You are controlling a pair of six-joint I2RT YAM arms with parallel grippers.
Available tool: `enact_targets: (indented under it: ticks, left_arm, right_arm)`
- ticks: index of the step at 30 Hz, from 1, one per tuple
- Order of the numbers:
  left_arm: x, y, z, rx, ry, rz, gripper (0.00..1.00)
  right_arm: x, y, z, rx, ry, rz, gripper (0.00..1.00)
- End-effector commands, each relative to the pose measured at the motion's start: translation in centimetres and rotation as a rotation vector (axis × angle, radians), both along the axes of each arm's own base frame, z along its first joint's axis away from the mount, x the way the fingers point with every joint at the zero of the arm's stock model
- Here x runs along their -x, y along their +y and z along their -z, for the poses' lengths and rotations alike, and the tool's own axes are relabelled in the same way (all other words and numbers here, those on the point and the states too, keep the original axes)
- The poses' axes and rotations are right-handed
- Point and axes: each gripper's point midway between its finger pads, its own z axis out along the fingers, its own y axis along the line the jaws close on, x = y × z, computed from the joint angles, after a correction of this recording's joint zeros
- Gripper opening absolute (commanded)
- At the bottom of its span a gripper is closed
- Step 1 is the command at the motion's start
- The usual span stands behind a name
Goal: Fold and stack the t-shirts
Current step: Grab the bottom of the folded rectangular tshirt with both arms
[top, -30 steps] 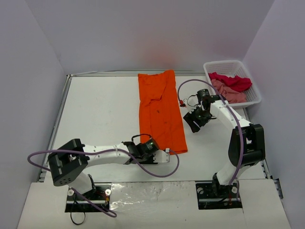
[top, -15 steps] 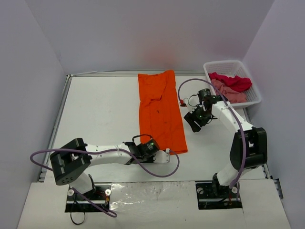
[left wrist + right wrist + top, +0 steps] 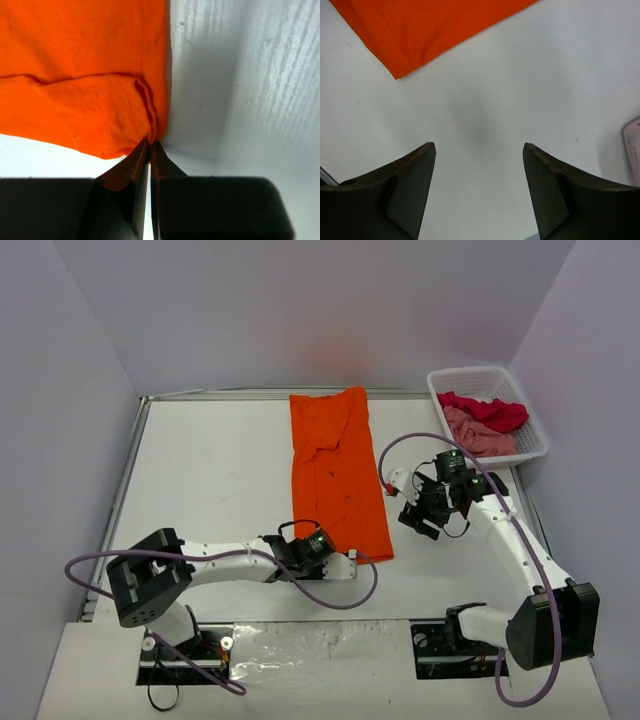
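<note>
The bright orange t-shirt (image 3: 338, 475) lies on the white table as a long strip folded lengthwise, running from the back edge toward me. My left gripper (image 3: 354, 562) is shut on its near left corner. In the left wrist view the fingertips (image 3: 150, 146) pinch the bunched hem of the orange cloth (image 3: 75, 75). My right gripper (image 3: 414, 521) is open and empty, hovering over bare table just right of the strip. In the right wrist view (image 3: 479, 150) a corner of the orange shirt (image 3: 420, 30) shows at the top left. The crimson shirt (image 3: 487, 410) and the pink shirt (image 3: 478, 435) lie in the basket.
The white lattice basket (image 3: 445, 377) stands at the back right corner; its edge shows at the right of the right wrist view (image 3: 634, 145). Purple cables loop from both arms. Grey walls close in the table on three sides.
My right arm has moved toward the near edge, its open gripper now higher beside the shirt's right edge. The left gripper and the orange shirt have stayed put.
</note>
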Motion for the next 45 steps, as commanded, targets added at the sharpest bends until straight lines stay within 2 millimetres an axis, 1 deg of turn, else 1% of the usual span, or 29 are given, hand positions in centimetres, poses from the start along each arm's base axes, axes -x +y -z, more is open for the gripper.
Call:
enact_targets:
  ticks: [1, 3, 5, 6, 9, 10, 12, 14, 15, 16, 18, 22, 26, 28, 30, 32, 33, 34, 40, 41, 45]
  left_arm:
    - [-0.4, -0.8, -0.4, 0.017, 0.028, -0.031, 0.02]
    - [-0.9, -1.1, -0.9, 0.035, 0.021, -0.062, 0.02]
    - [-1.4, -1.1, -1.3, 0.046, 0.017, -0.074, 0.02]
    - [-1.7, -1.3, -1.8, 0.061, 0.021, -0.085, 0.02]
    - [-1.9, -1.4, -2.5, 0.077, 0.038, -0.092, 0.02]
    - [-2.0, -1.2, -2.7, 0.082, 0.035, -0.095, 0.02]
    - [-2.2, -0.7, -3.3, 0.091, 0.028, -0.103, 0.02]
    - [-2.3, -0.1, -3.6, 0.107, 0.062, -0.117, 0.02]
    - [-2.4, 0.1, -4.0, 0.122, 0.069, -0.122, 0.02]
    - [-2.6, 0.2, -4.3, 0.137, 0.081, -0.129, 0.02]
    - [-2.5, 0.3, -4.5, 0.143, 0.091, -0.120, 0.02]
    - [-1.8, 0.4, -4.8, 0.153, 0.136, -0.098, 0.02]
    - [-2.0, 0.4, -4.5, 0.156, 0.150, -0.102, 0.02]
    - [-1.9, 0.2, -4.3, 0.157, 0.163, -0.099, 0.02]
    - [-1.8, 0.1, -4.2, 0.155, 0.175, -0.099, 0.02]
    - [-1.6, 0.1, -4.0, 0.151, 0.187, -0.097, 0.02]
    - [-1.6, 0.1, -4.0, 0.153, 0.195, -0.102, 0.02]
    - [-1.7, 0.2, -3.9, 0.152, 0.198, -0.107, 0.02]
    - [-2.5, 0.6, -4.2, 0.174, 0.205, -0.143, 0.02]
    - [-2.7, 0.7, -4.3, 0.177, 0.202, -0.149, 0.02]
    - [-3.4, 1.1, -4.8, 0.190, 0.189, -0.170, 0.02]
  right_arm:
    - [0.9, 0.9, 0.7, -0.034, 0.005, -0.096, 0.67]
    - [1.1, 1.6, 1.0, -0.071, 0.013, -0.097, 0.69]
    - [1.1, 1.8, 1.6, -0.080, 0.036, -0.094, 0.69]
    - [1.4, 1.9, 2.1, -0.086, 0.052, -0.095, 0.69]
    - [2.0, 2.2, 3.0, -0.094, 0.079, -0.097, 0.70]
    - [2.3, 2.3, 3.4, -0.099, 0.081, -0.094, 0.70]
    - [2.6, 3.0, 3.7, -0.109, 0.082, -0.097, 0.70]
    - [3.1, 3.6, 4.0, -0.116, 0.082, -0.106, 0.70]
    - [3.4, 4.2, 4.2, -0.113, 0.083, -0.131, 0.70]
    - [3.4, 4.5, 4.4, -0.105, 0.079, -0.128, 0.69]
    - [3.9, 5.4, 4.8, -0.099, 0.085, -0.151, 0.69]
    - [4.1, 6.3, 5.1, -0.099, 0.079, -0.175, 0.68]
    - [4.0, 6.3, 5.7, -0.081, 0.064, -0.181, 0.67]
    - [4.2, 6.6, 6.4, -0.067, 0.059, -0.198, 0.66]
    - [4.3, 6.1, 7.4, -0.025, 0.048, -0.196, 0.66]
    - [4.4, 6.1, 8.0, -0.002, 0.039, -0.208, 0.65]
    - [4.1, 6.1, 8.2, 0.000, 0.022, -0.210, 0.64]
    - [4.5, 5.9, 8.7, 0.004, 0.025, -0.213, 0.64]
    - [4.1, 6.7, 8.6, -0.006, -0.022, -0.227, 0.64]
    - [3.8, 6.9, 8.4, -0.015, -0.038, -0.228, 0.64]
    - [3.8, 8.0, 8.6, -0.055, -0.026, -0.230, 0.64]
